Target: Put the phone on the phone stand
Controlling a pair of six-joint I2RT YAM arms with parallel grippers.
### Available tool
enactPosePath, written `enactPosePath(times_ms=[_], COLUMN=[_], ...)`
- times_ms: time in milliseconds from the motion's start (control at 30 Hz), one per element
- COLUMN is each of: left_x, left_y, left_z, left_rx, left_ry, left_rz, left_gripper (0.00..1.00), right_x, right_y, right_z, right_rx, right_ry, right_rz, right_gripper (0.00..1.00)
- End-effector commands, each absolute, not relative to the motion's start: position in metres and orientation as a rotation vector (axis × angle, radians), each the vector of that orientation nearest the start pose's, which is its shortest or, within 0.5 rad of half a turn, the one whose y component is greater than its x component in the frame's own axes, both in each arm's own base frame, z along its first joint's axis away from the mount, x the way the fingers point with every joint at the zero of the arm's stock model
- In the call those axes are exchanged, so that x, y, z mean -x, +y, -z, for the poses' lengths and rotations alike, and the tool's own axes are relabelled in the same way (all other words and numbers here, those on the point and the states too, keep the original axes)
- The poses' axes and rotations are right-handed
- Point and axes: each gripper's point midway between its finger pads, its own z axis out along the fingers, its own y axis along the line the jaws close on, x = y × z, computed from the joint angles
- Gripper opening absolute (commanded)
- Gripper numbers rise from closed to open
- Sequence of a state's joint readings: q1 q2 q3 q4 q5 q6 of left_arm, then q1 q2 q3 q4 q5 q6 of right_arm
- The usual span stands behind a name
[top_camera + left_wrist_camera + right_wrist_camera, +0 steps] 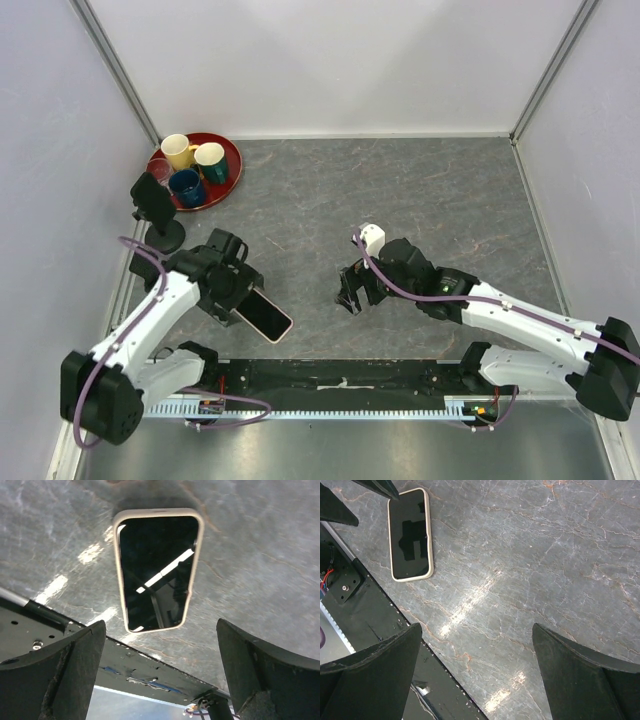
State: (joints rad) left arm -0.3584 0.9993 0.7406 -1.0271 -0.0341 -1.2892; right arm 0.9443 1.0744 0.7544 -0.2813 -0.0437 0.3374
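Observation:
The phone (266,316), dark-screened in a pale case, lies flat and face up on the grey stone table near its front edge. My left gripper (232,292) hovers right at the phone's left end, open, with nothing between its fingers. In the left wrist view the phone (157,570) lies just beyond the wide-apart jaws of the left gripper (161,641). The phone stand (154,203), black with a round foot, is upright at the far left by the wall. My right gripper (351,296) hangs open over bare table at centre, and the phone (410,535) shows top left in its view.
A red tray (229,148) with several cups sits at the back left, just behind the stand. White walls close in the left, right and back sides. A black rail (340,375) runs along the table's front edge between the arm bases.

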Motion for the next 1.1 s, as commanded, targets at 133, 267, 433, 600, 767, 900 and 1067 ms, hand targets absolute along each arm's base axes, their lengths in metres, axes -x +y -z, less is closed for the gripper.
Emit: enactPosePath(times_ms=[133,267,433,600,767,900,1067], left_x=[-0.163,-0.167,-0.162,-0.162,-0.162,-0.159,-0.156], left_y=[-0.108,-0.112,-0.112,-0.115,-0.116,-0.115,-0.113], left_z=[-0.061,-0.057,-0.048,-0.038,-0.03,-0.023,-0.013], left_rx=[1.529,1.551,1.588,1.61,1.609,1.615,1.631], left_ry=[2.62,2.607,2.623,2.624,2.641,2.656,2.65], left_rz=[0.099,0.123,0.075,0.075,0.047,0.009,-0.016], left_gripper=[0.98,0.99,1.0,1.0,1.0,1.0,1.0], right_x=[-0.179,-0.178,-0.179,-0.177,-0.176,-0.175,-0.174], right_y=[0.278,0.278,0.278,0.279,0.279,0.277,0.277], right_z=[-0.179,-0.177,-0.176,-0.174,-0.172,-0.173,-0.17], right_rx=[0.656,0.664,0.674,0.687,0.693,0.694,0.699], right_ry=[2.104,2.105,2.105,2.107,2.11,2.105,2.109], right_rz=[-0.783,-0.784,-0.78,-0.783,-0.789,-0.79,-0.787], right_gripper=[0.98,0.98,0.98,0.98,0.98,0.98,0.98])
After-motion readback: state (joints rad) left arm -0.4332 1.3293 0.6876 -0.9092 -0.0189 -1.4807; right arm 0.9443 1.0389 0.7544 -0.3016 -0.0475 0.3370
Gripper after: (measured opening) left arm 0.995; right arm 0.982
